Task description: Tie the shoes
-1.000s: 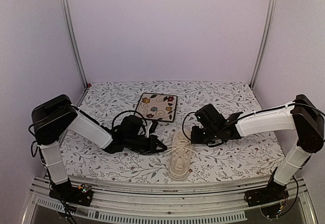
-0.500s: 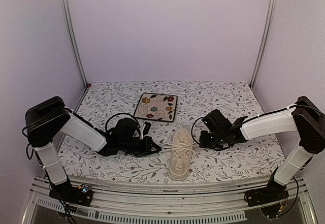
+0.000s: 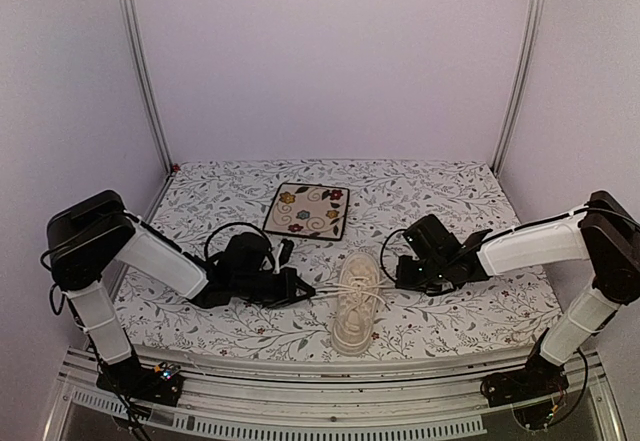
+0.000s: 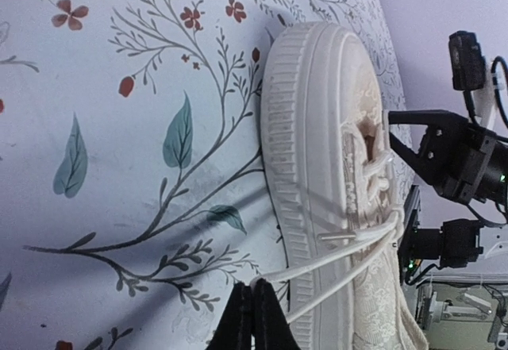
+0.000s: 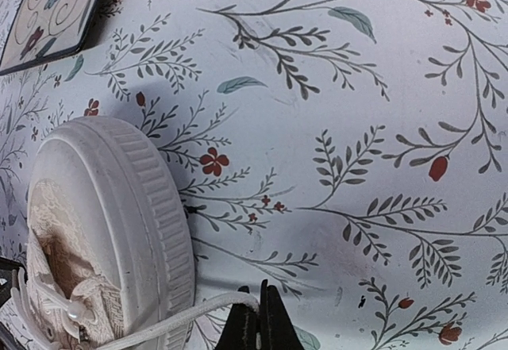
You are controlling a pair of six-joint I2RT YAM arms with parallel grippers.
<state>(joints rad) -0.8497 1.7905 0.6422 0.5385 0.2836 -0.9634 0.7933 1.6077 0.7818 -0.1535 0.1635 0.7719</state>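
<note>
Sneaker (image 3: 358, 306) lies mid-front on the surface (image 3: 450, 201), btwn the two arms. Step looks like cinching: pull both laces (image 4: 333, 259) out evenly, low and opposite, w/o dragging the shoe. Left claw (image 4: 254, 318) is pressed together on the laces. Right claw (image 5: 258, 322) likewise, prob. pinching the other end.

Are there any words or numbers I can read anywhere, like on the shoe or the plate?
No text can be read in any view.
Sneaker and its laces: no brand or label shows.
Plate: only painted flowers and swirls.
Tablecloth: only leaves and small flowers.
Parts at the arm bases: too small to tell if anything is printed.
</note>
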